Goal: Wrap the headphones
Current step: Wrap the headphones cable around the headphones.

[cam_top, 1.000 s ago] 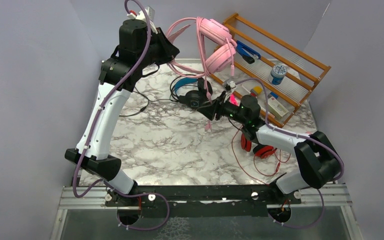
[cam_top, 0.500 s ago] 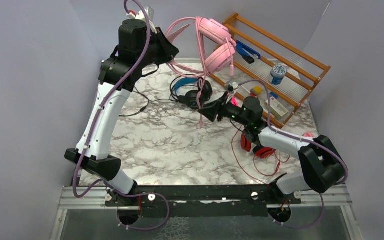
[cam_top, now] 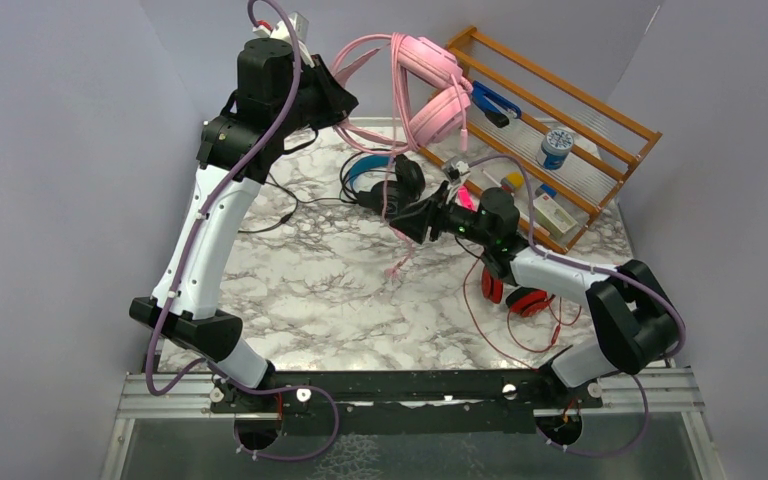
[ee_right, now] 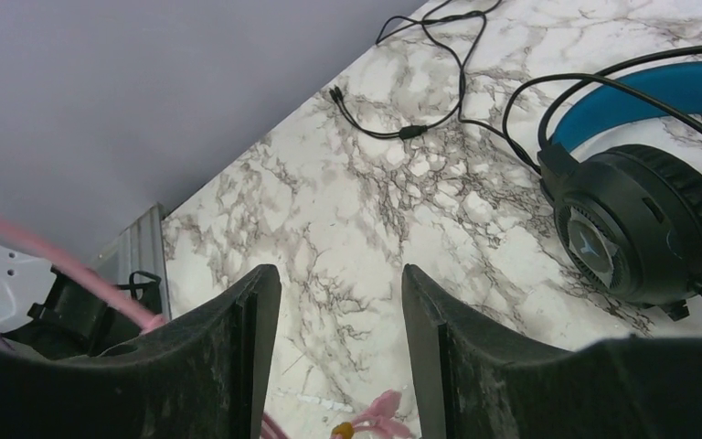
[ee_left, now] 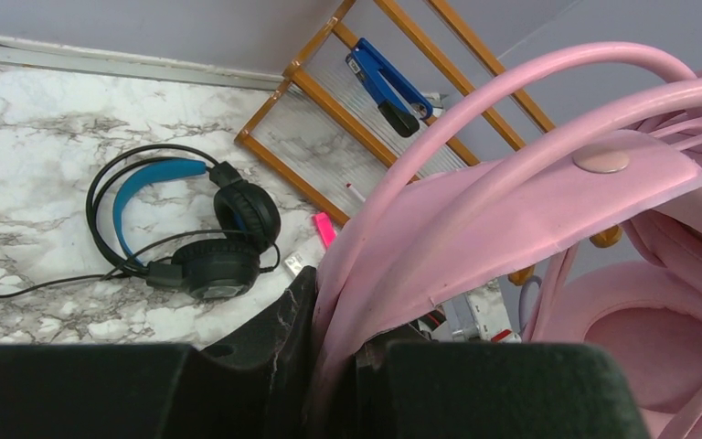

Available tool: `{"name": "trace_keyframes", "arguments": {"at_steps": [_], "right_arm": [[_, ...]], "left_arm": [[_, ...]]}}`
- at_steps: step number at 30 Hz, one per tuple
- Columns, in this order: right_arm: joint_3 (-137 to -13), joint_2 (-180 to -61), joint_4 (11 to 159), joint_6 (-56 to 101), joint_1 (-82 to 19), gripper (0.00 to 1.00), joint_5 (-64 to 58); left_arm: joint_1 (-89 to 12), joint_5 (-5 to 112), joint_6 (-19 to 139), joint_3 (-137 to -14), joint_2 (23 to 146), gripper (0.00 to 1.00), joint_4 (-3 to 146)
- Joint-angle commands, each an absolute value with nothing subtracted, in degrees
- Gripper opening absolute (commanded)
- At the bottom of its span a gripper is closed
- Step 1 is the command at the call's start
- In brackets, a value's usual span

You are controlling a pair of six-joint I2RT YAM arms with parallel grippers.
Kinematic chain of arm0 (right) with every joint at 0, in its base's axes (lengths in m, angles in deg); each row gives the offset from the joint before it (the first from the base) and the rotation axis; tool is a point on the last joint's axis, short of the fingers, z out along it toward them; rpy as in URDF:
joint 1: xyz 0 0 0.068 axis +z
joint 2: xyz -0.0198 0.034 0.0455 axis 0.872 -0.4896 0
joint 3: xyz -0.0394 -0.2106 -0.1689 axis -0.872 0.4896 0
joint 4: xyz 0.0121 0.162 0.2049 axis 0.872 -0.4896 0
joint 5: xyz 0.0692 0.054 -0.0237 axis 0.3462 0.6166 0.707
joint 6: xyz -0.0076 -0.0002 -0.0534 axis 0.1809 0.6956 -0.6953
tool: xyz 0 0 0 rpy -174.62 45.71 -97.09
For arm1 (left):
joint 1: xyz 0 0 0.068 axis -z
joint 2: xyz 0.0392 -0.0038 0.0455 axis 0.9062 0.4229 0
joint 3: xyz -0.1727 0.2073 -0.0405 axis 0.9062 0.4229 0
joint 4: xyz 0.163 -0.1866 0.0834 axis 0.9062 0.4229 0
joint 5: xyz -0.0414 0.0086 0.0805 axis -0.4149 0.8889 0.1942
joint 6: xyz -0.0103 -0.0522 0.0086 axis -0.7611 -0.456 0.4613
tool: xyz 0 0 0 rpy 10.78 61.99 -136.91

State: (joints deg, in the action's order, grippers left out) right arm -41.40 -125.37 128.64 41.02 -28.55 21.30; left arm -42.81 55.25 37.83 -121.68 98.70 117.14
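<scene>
My left gripper [cam_top: 335, 100] is raised at the back, shut on the headband of the pink headphones [cam_top: 438, 88]; in the left wrist view the pink band [ee_left: 475, 210] is pinched between its fingers [ee_left: 343, 315]. The pink cable loops over the headset and its end [cam_top: 397, 265] hangs in the air above the table. My right gripper [cam_top: 402, 215] is open over mid-table, with the pink plug end [ee_right: 370, 425] loose low between its fingers. The black headphones with blue headband [cam_top: 385, 180] lie behind it, also in the right wrist view [ee_right: 644, 219]. The red headphones [cam_top: 525, 298] lie by the right arm.
A wooden rack [cam_top: 600, 110] stands tilted at the back right, holding a blue clip [cam_top: 495, 103], a round tin [cam_top: 557, 148] and small items. The black cable [cam_top: 280, 205] trails left across the marble top. Red cable [cam_top: 480, 310] loops near the right arm's base.
My right gripper has shifted slightly left toward the black headphones. The pink cable end now hangs lower beneath it. The left arm has not moved.
</scene>
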Motion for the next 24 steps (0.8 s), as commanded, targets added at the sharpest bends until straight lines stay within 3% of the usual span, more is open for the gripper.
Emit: {"name": "trace_keyframes", "arguments": {"at_steps": [1, 6, 10, 14, 24], "right_arm": [[-41.63, -125.46, 130.49, 40.79, -28.56, 0.57, 23.3], [-38.6, -120.31, 120.26, 39.63, -30.94, 0.72, 15.74], [-42.19, -122.22, 107.6, 31.58, -33.9, 0.77, 23.92], [-35.92, -120.08, 117.88, 28.45, -34.05, 0.83, 28.34], [-37.9, -134.17, 135.49, 33.64, -33.03, 0.83, 35.03]], "left_arm": [[-43.28, 52.7, 35.2, -124.34, 96.5, 0.0, 111.51], [-43.59, 53.05, 35.27, -125.45, 96.42, 0.0, 111.56], [-43.71, 52.38, 35.21, -126.33, 96.46, 0.0, 111.72], [-43.71, 51.75, 34.82, -125.76, 96.08, 0.0, 111.71], [-43.79, 51.35, 34.67, -126.48, 95.9, 0.0, 112.08]]}}
